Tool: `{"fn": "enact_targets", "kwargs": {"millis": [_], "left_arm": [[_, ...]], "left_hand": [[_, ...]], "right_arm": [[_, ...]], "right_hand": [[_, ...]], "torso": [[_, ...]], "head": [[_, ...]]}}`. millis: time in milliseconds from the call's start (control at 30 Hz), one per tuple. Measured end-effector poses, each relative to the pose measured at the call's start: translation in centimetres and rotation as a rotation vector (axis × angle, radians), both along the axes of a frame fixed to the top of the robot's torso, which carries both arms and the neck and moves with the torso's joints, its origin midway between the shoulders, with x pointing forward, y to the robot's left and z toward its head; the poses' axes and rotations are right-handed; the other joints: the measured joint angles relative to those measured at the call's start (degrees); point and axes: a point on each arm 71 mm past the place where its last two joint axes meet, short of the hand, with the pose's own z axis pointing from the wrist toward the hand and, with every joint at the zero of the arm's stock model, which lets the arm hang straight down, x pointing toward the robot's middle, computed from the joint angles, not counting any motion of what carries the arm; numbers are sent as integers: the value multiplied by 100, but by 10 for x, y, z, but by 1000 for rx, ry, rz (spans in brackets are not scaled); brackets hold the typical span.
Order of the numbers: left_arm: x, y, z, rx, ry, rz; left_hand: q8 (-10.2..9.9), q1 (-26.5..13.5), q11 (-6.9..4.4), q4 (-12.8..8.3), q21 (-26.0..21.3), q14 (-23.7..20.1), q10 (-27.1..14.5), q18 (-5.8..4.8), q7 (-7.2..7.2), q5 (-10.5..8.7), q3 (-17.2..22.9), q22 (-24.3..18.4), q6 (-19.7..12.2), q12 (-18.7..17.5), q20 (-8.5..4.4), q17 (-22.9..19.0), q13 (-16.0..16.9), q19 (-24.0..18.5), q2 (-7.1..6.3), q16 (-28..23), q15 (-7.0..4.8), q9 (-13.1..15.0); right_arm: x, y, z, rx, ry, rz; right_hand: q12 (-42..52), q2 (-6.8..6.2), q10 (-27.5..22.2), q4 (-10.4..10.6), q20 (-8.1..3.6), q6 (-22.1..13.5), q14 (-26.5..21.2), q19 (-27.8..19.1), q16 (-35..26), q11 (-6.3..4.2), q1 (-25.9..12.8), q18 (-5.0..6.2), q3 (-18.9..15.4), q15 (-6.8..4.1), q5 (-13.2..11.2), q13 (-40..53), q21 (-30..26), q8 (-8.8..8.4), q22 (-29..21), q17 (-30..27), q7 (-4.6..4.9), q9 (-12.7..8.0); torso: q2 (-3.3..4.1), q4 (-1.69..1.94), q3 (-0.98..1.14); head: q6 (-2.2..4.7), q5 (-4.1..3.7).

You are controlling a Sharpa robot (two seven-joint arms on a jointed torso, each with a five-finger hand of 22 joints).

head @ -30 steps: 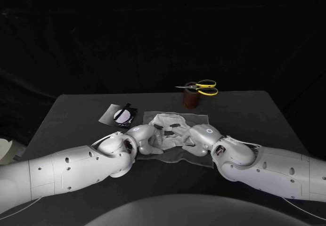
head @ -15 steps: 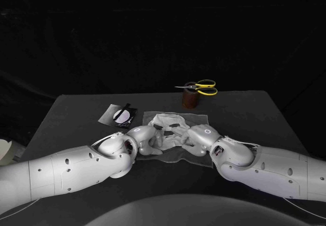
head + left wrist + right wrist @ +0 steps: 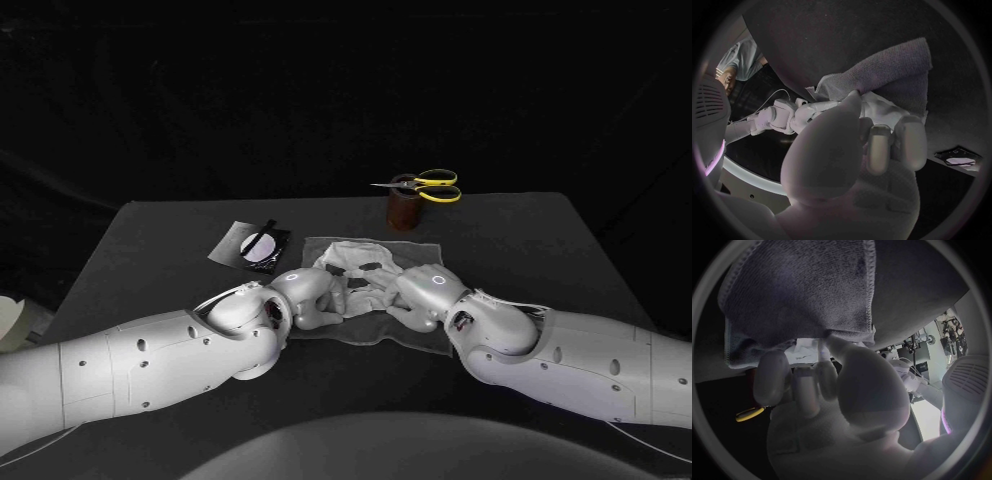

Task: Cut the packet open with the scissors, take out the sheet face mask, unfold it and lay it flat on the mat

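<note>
The white sheet face mask lies spread on the grey mat in the middle of the table, its eye and mouth holes showing. My left hand is at its left side and my right hand at its right side. Each hand pinches an edge of the mask between thumb and fingers. The left wrist view shows the mask under my fingers on the mat. The right wrist view shows the mask on the mat. The yellow-handled scissors rest on a brown holder.
The cut-open dark packet lies on the table to the left of the mat, near my left arm. The holder with the scissors stands just beyond the mat's far edge. Bare black tabletop stretches to the right.
Both hands have hardly moved over the mask. The packet and scissors have not moved.
</note>
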Motion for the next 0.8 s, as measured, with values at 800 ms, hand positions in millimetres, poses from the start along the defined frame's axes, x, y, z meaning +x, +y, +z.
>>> {"fn": "enact_targets", "kwargs": {"millis": [800], "left_arm": [[-2,3,3,-44,-16,-8]], "left_hand": [[438,-1241,-31,-769,68,-19,420,0,25,-22,2882,-2,-141,116,-62,0,654,41,-527,27,-19,135]], "right_arm": [[-3,-2,0,-2,-36,10]], "right_hand": [[418,287,-21,73,-102,46,-61,82,112,-101,0,-39,251,-62,-24,-1,278,142,-4,-6,-56,3]], "torso": [[1,0,2]], "head": [[0,-10]]}}
